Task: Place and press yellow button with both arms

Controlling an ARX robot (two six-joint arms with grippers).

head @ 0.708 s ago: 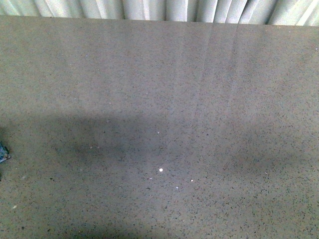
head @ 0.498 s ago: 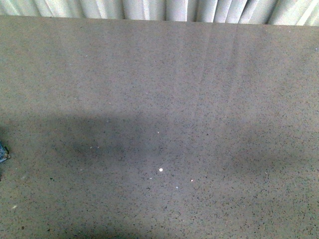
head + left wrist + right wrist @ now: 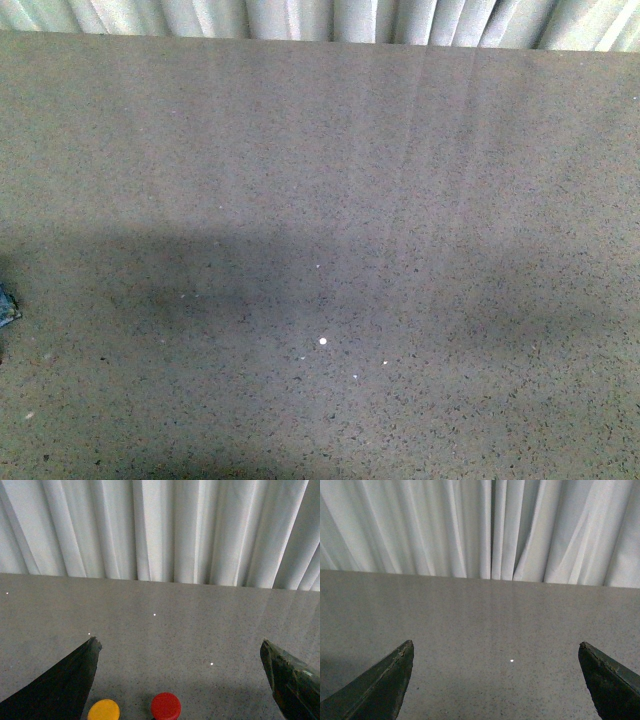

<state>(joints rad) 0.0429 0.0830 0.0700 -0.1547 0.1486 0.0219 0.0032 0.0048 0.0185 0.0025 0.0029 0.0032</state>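
Note:
In the left wrist view the yellow button (image 3: 103, 710) stands on the speckled grey table (image 3: 165, 625), close beside one dark finger of my left gripper (image 3: 180, 647). That gripper is open, with a red button in view between its fingers. Only the button's round yellow cap shows, cut by the frame edge. My right gripper (image 3: 496, 647) is open too, over bare table, with nothing between its fingers. Neither arm appears in the front view, and the button is out of sight there.
A red button (image 3: 166, 706) stands beside the yellow one. A small blue-grey thing (image 3: 6, 306) pokes in at the front view's left edge. White curtains (image 3: 320, 20) hang behind the table's far edge. Arm shadows darken the near table.

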